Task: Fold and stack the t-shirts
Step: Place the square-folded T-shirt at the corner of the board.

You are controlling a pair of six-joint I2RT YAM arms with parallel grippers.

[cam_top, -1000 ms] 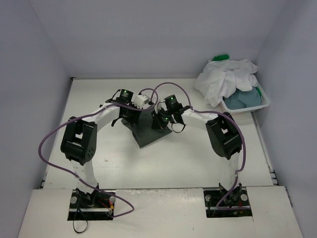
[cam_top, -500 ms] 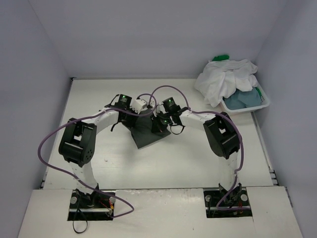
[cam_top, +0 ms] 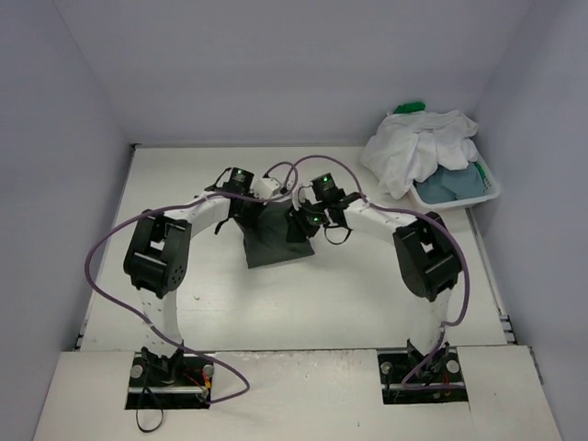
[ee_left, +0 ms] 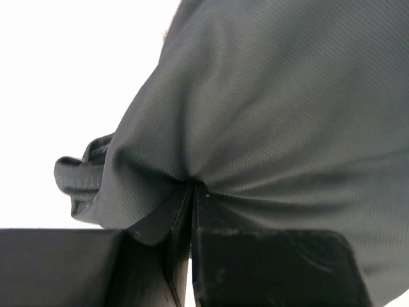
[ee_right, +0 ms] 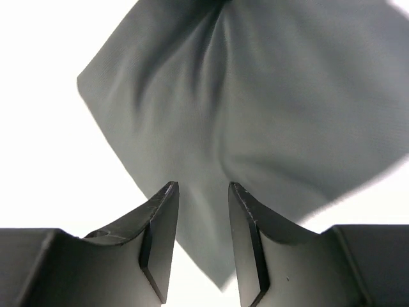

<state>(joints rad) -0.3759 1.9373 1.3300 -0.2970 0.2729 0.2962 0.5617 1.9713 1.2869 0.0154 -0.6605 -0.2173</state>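
One dark grey t-shirt [cam_top: 274, 243] in play, lying folded small, dead centre. Looks like the closing fold going down. Clamped tight on a bunched corner at eleven o'clock with the left gripper [ee_left: 193, 189]; parted and empty over the cloth at one o'clock with the right gripper [ee_right: 202, 187]. Next, probably: let go left, flatten, reach toward two o'clock. Only from the wrists: that pinch, that gap. Only from overhead: white t-shirt [cam_top: 413, 152], green t-shirt [cam_top: 411, 107] and blue t-shirt [cam_top: 450, 182] heaped in the basket [cam_top: 491, 195].
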